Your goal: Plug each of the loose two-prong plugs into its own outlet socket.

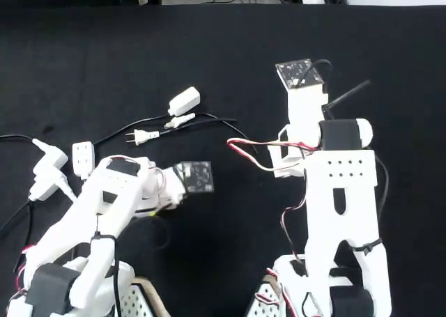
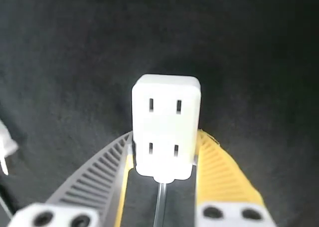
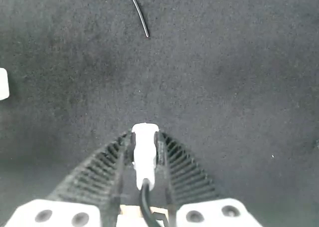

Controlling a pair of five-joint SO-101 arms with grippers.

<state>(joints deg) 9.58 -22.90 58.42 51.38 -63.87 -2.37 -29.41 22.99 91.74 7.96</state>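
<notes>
Plug and socket each sit in one of my grippers, I judge so that I can mate them hand to hand instead of pushing against a block that would slide on the cloth. My right gripper (image 3: 145,137) is closed tight on a small white plug (image 3: 145,162). Its cord trails back between the fingers and its nose points away from the wrist, so the prongs are hidden from me. My left gripper (image 2: 164,137) clamps the lower half of a white outlet block (image 2: 165,107), leaving the slotted face uncovered for entry. On the black table (image 1: 83,66) another two-prong plug (image 1: 139,136) lies loose, near a second outlet block (image 1: 82,158).
</notes>
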